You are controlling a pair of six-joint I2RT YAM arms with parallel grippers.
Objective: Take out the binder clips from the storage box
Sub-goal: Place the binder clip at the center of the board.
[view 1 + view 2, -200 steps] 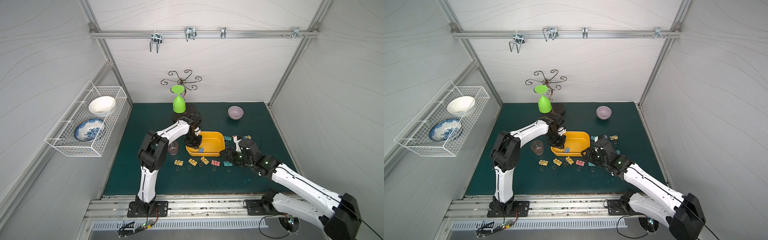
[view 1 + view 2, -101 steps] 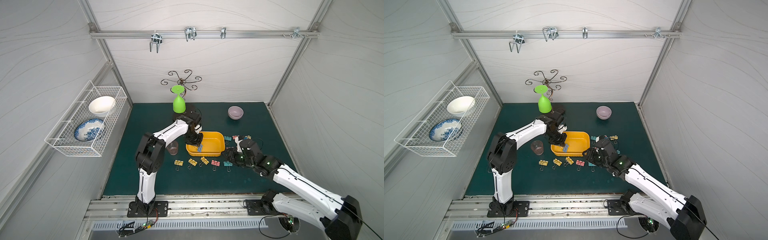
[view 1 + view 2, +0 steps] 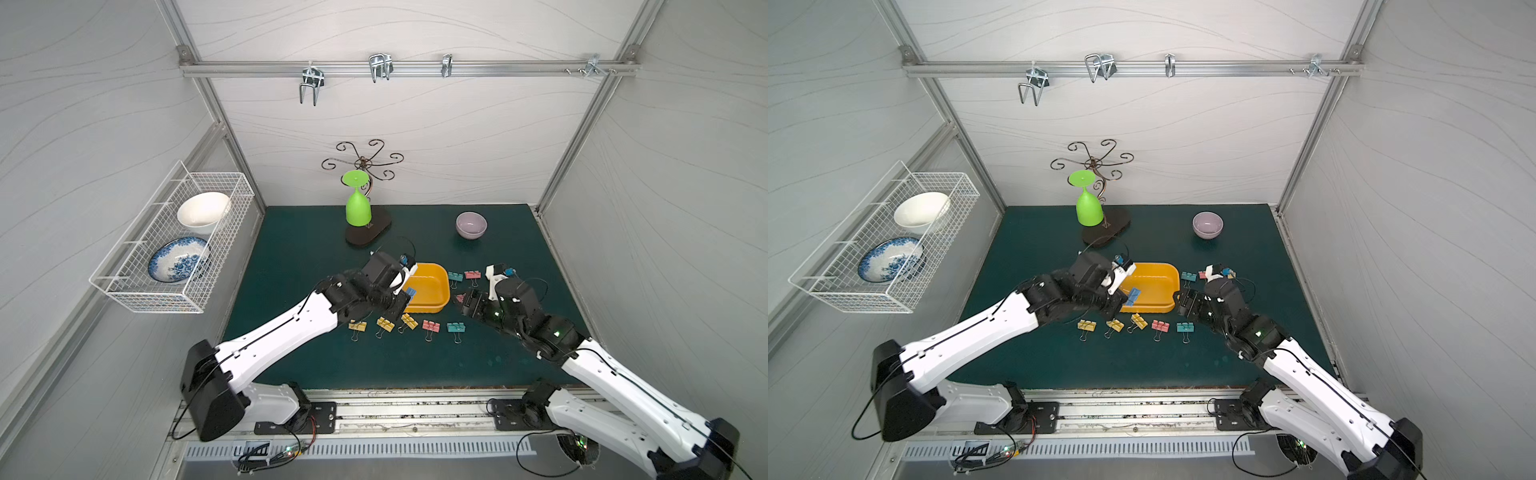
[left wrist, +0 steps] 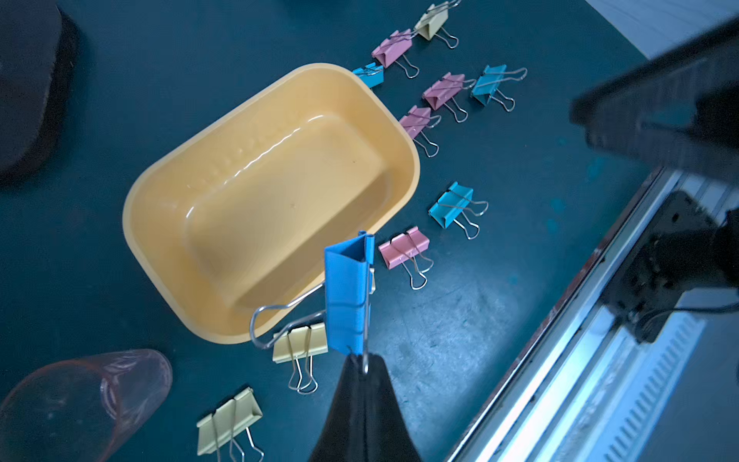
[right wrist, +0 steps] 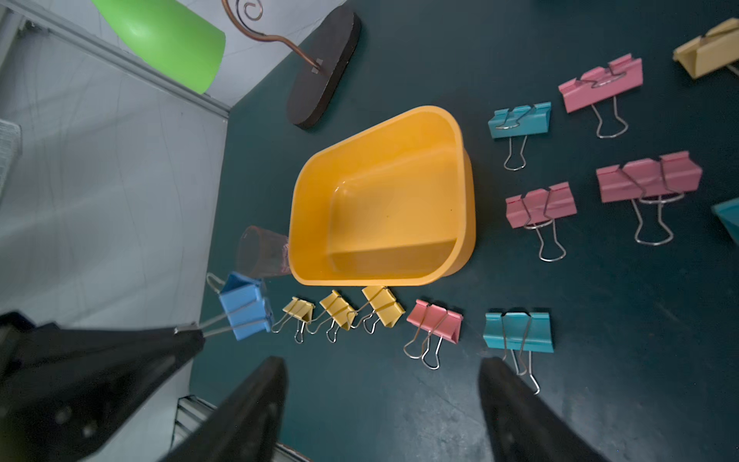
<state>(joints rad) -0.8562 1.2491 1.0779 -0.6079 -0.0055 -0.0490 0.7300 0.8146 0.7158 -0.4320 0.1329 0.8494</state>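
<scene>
Currently the left gripper [image 4: 362, 360] is closed, its jaws pinching one wire handle of the blue binder clip [image 4: 346, 292]. The clip body projects just beyond the jaw tips. The storage box [image 4: 160, 224] stands on the mat [image 4: 460, 340] directly ahead of these jaws. The right gripper [image 5: 382, 362] has its jaws spread wide. A pink clip [image 5: 436, 320] and a teal clip [image 5: 518, 332] lie just ahead of them, with the box farther ahead.
</scene>
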